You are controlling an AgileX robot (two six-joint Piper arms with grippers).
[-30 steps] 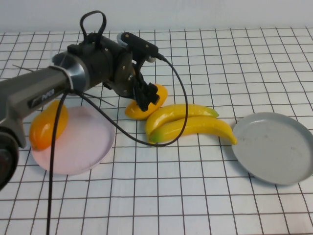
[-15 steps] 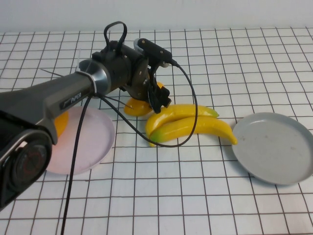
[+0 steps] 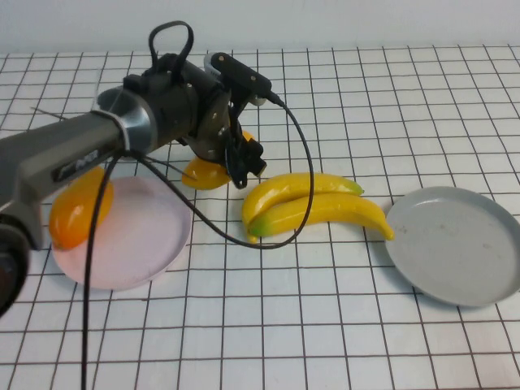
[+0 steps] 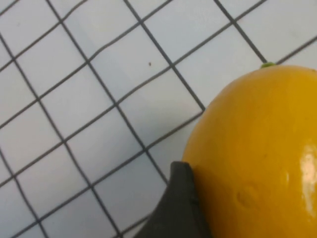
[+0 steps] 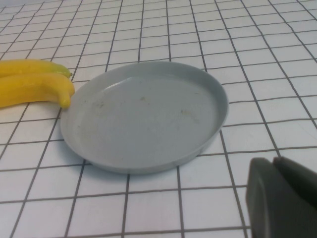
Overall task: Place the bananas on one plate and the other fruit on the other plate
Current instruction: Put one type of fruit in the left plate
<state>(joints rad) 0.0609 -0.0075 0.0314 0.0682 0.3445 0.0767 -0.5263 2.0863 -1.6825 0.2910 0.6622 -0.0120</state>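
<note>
My left gripper (image 3: 237, 165) is open over an orange-yellow oval fruit (image 3: 200, 174), between the pink plate (image 3: 142, 236) and the bananas (image 3: 313, 199). In the left wrist view that fruit (image 4: 257, 148) fills the lower right of the frame against one dark finger (image 4: 177, 203). A second orange fruit (image 3: 75, 208) lies on the pink plate's left edge. Two bananas lie side by side on the table, their tips next to the grey plate (image 3: 455, 244). My right gripper (image 5: 273, 166) is shut with nothing in it, near the grey plate (image 5: 143, 114), and out of the high view.
The table is a white cloth with a black grid. The left arm's black cable (image 3: 276, 219) loops down in front of the bananas (image 5: 29, 82).
The left gripper has nudged the orange fruit left, away from the bananas and towards the pink plate. The bananas and both plates have stayed put.
</note>
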